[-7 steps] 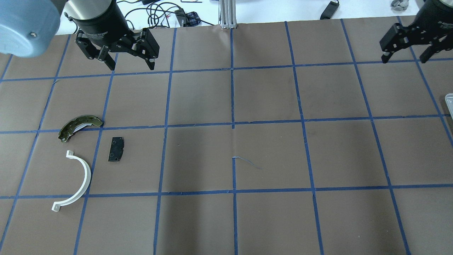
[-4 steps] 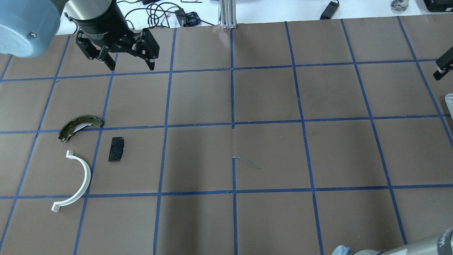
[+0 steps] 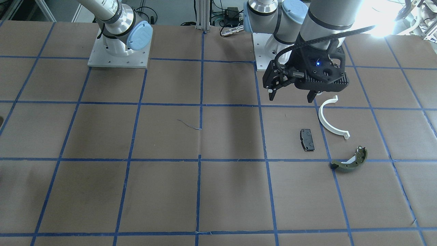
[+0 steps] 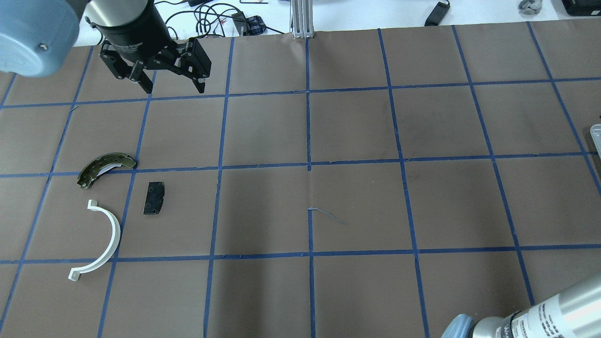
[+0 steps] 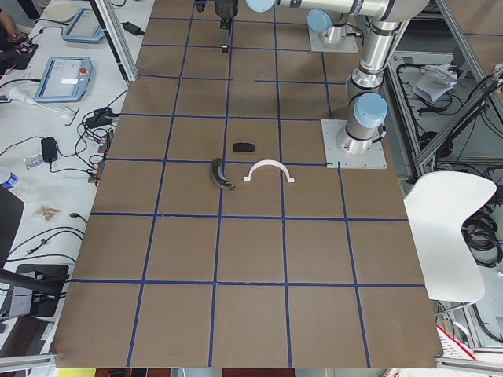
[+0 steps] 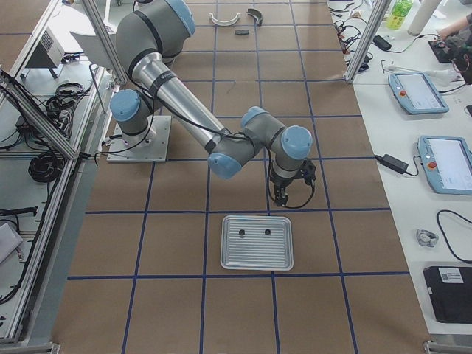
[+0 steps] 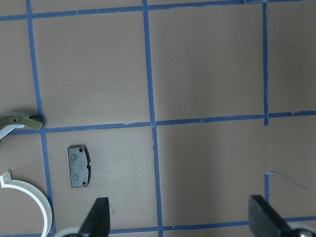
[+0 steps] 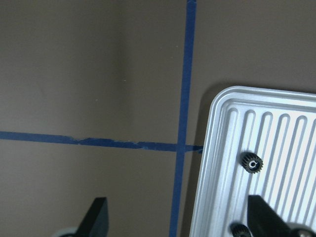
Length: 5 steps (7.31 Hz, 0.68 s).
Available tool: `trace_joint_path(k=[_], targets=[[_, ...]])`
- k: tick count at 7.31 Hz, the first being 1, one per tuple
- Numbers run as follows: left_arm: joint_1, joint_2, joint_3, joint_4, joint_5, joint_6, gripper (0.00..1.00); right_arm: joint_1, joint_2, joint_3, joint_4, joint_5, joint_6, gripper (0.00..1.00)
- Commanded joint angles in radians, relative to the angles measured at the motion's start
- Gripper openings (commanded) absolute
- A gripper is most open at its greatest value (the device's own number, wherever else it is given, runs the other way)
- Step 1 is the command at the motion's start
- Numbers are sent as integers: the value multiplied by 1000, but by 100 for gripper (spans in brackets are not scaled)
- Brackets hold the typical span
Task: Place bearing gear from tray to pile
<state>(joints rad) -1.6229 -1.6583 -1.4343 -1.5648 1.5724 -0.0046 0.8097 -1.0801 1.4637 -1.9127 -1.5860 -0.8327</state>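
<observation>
The metal tray point(image 6: 257, 254) lies at the robot's right end of the table with two small black gears point(image 6: 241, 234) in it. The right wrist view shows the tray's corner point(image 8: 222, 163) and a gear point(image 8: 252, 163). My right gripper point(image 6: 289, 200) is open and empty above the tray's edge; it also shows in the right wrist view point(image 8: 177, 222). The pile lies at the other end: a white half-ring point(image 4: 114, 232), a black pad point(image 4: 154, 198) and an olive shoe point(image 4: 96, 165). My left gripper point(image 4: 173, 87) hangs open and empty beyond the pile.
The table is brown paper with a blue tape grid. The right arm's forearm point(image 4: 540, 314) crosses the overhead view's lower right corner. A sliver of the tray point(image 4: 596, 136) shows at that view's right edge. Cables and pendants lie on the side bench point(image 6: 435, 103).
My right gripper has moved right and out of the overhead view; its forearm now shows at the lower right corner. The left gripper and the pile have not moved.
</observation>
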Motion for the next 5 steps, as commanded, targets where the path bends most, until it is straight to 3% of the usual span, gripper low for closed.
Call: trace_joint_path(k=[1,5], targets=[[0,0,0,-1,0,0,100,-52,90,3,-150,-2,-101,100],[-2,0,0,-1,0,0,100,-86,137,0,-158,4,-195,100]])
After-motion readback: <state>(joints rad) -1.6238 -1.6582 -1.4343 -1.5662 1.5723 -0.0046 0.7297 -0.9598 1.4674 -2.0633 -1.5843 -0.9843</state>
